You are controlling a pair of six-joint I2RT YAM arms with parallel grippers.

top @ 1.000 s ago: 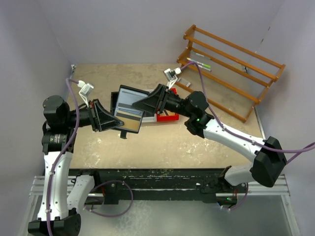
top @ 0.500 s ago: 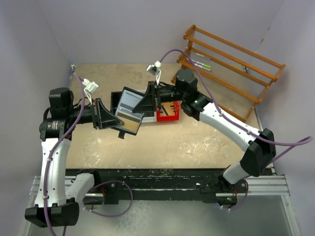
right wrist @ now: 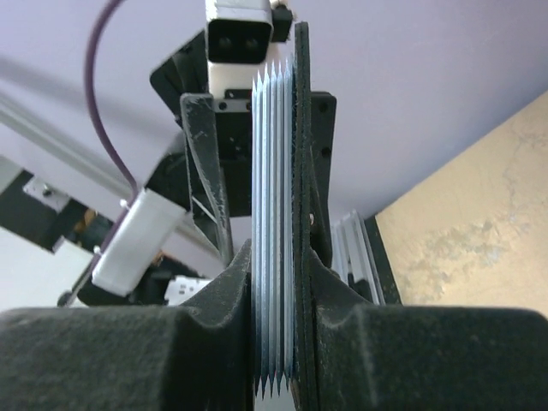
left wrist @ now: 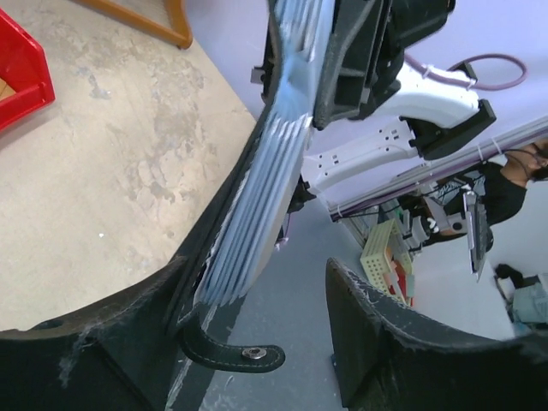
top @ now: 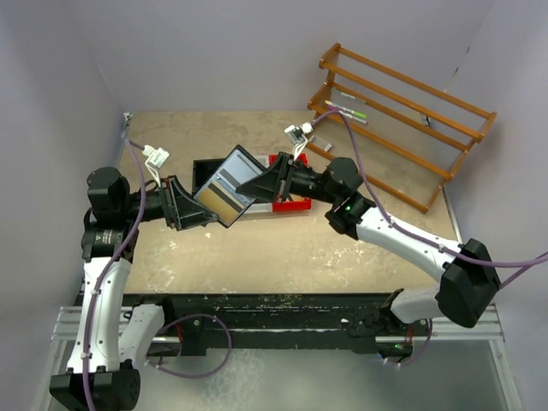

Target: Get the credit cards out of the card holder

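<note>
- Clear plastic sleeves with the credit cards (top: 223, 188) in them, a tight stack of them, sit inside the black folding leather card holder (right wrist: 302, 128). The holder is held tilted in mid-air between the two arms, above the sandy tabletop (top: 300, 248) and not resting on it.
- The right gripper (top: 259, 182) takes the bundle from its far end. In its wrist view the fingers (right wrist: 402, 360) are pressed together on the edge-on sleeves, with one black wall of the holder caught in the same pinch (so, to my eye, a straight pull would drag the holder along too).
- The left gripper (top: 186, 205) meets the holder's near end. In its wrist view the fingers (left wrist: 385, 342) stand spread. The holder's back lies along one finger and the other finger is well apart from the sleeves, while the black snap strap (left wrist: 231, 355) dangles in the gap.
- Keeping the holder off the table looks deliberate. One arm can brace the leather while the other draws the cards out lengthwise, with nothing underneath to snag.
- No card has left the holder, so the task looks to be at its start. The next move probably needs the left fingers to close on the leather alone.
- A red plastic tray (top: 295, 205) sits on the table just behind the right gripper, and a wooden slatted rack (top: 402, 103) stands well apart at the far right.
</note>
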